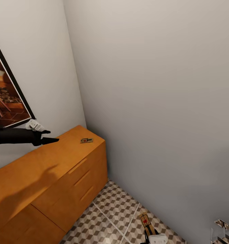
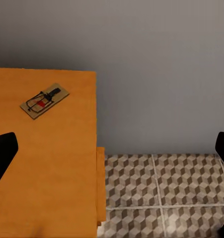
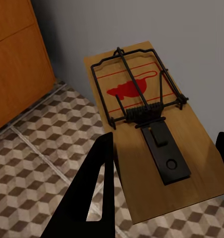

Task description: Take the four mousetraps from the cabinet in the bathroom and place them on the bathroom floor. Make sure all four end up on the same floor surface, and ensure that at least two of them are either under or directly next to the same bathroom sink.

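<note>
The grey walls (image 1: 155,84) meet in a corner at 12 o'clock, and a framed picture (image 1: 7,95) hangs at 9 o'clock. The orange cabinet (image 1: 43,179) runs along the wall from 8 toward the picture's centre, over the cube-pattern bathroom floor (image 1: 107,217) at 6 o'clock. The left hand (image 1: 48,136) hovers over the cabinet top with fingers spread wide and holding nothing, apparently lined up to reach the mousetrap on the cabinet (image 1: 86,140) lying flat near its far end. The right hand (image 3: 161,158) grips a second mousetrap (image 3: 151,124) low above the tiles at 5 o'clock, likely to set it down. No writing is legible; only a red mark shows on the trap.
</note>
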